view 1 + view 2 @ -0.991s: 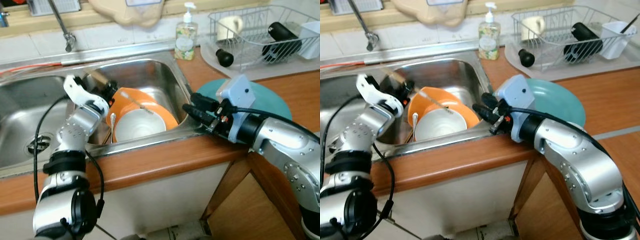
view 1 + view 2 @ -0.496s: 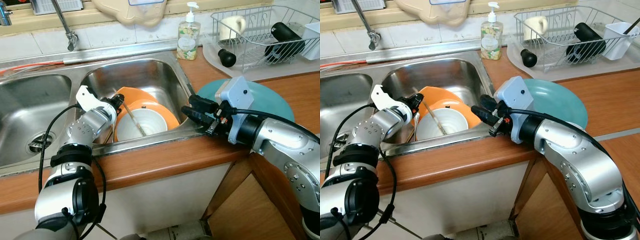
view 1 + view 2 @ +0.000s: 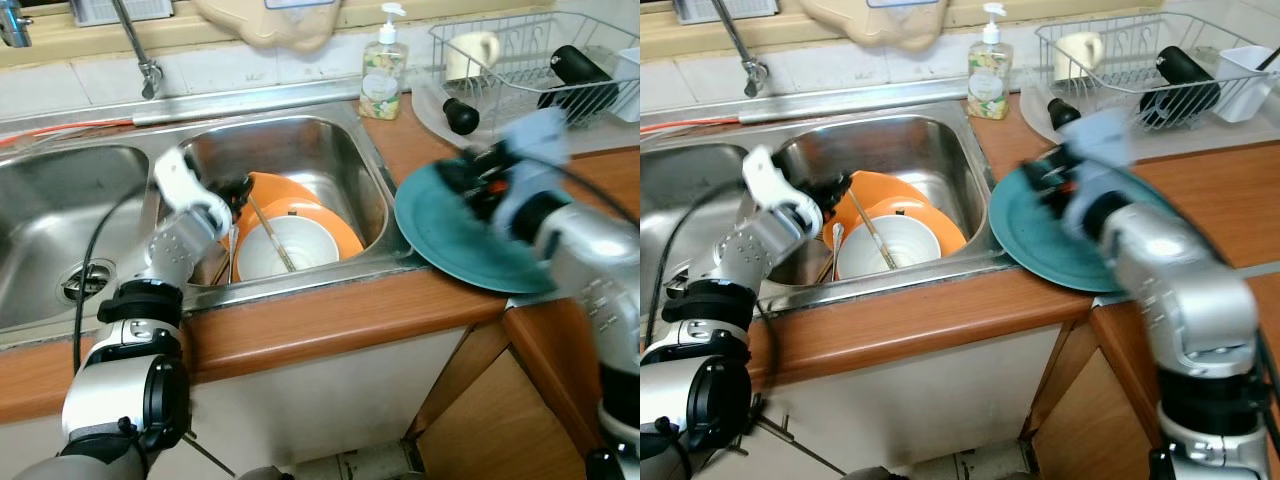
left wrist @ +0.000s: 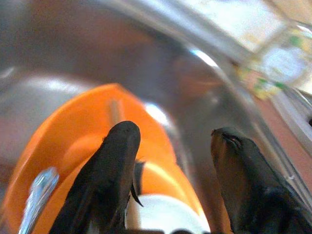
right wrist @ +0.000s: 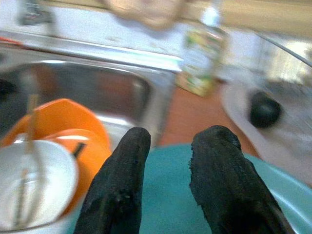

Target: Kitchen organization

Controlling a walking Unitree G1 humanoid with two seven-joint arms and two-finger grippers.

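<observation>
A stack of orange plates lies in the right sink basin, with a white bowl on top. A thin stick-like utensil rests across the bowl, and a spoon lies beside it. My left gripper is down in the basin at the plates' left edge, open, with nothing between its fingers. A teal plate sits on the wooden counter right of the sink. My right gripper hovers, blurred, over its far side, open and empty, its fingers well above the teal surface.
A soap bottle stands behind the sink's right corner. A wire dish rack with a cup and dark items sits at the back right. The faucet rises behind the basins. The left basin has a drain.
My right arm has swung back from the sink rim to above the teal plate and is blurred by motion. The left gripper stays in the basin by the orange plates.
</observation>
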